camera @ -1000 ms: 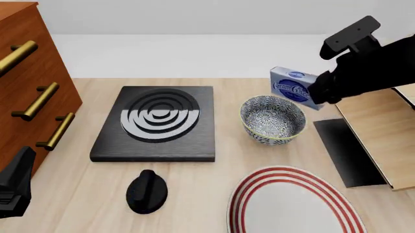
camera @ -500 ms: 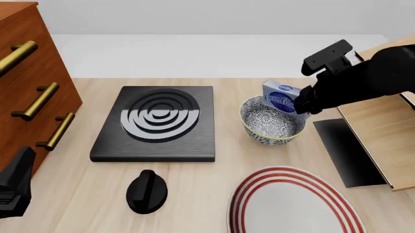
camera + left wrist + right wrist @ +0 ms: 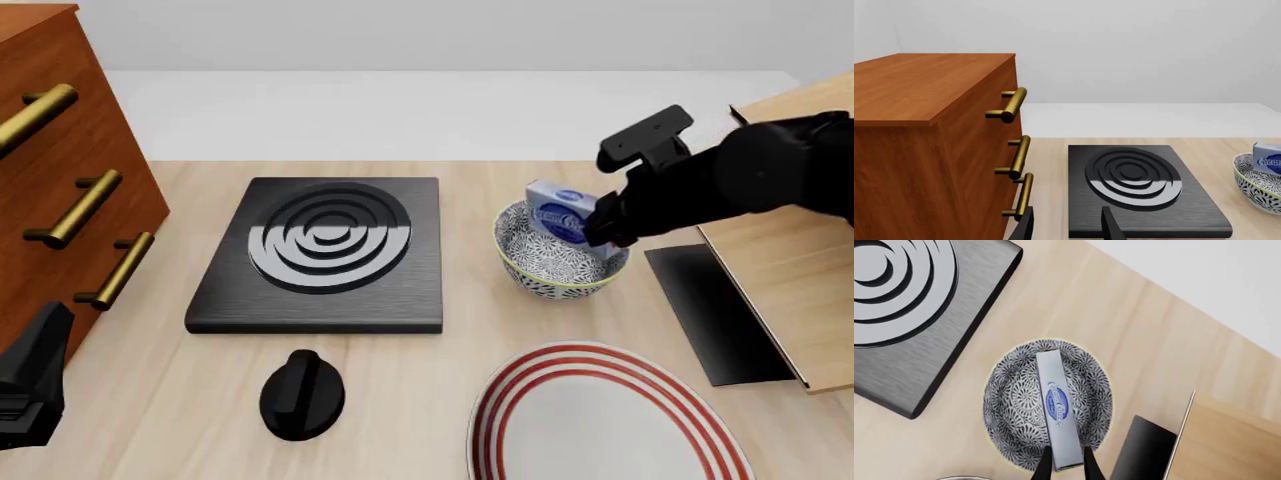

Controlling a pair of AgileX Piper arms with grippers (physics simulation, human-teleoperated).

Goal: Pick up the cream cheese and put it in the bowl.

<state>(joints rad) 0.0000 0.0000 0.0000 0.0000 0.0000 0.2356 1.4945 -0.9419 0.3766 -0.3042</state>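
Over the middle of the bowl (image 3: 1047, 405), the cream cheese (image 3: 1057, 410) hangs pinched on edge between the jaws of the right gripper (image 3: 1067, 466), its long side running across the patterned hollow and its lower part, in the front view, still showing against the bowl's inside. We judge the main risk here to be the release itself: the box is long next to the bowl's opening, so if we let go while it is tilted it could land with one end propped on the rim, tip outward and slide onto the tabletop (image 3: 400, 400) rather than settling inside. A second worry is the bowl, which is small and probably light; should the box or the fingers press on its wall as the arm lowers, it could skid or rock toward the black burner plate (image 3: 320, 255) on one side or the dark panel (image 3: 714, 310) of the wooden rack (image 3: 787, 270) on the other. The red-striped plate (image 3: 601, 420) lies nearer us and well clear, so we expect no trouble from it. Pulling away with the jaws only partly parted could also drag the box back out. The left gripper (image 3: 1066, 227) rests far off by the wooden drawer cabinet (image 3: 934, 145), its jaws spread apart and empty, so it plays no part in these hazards.
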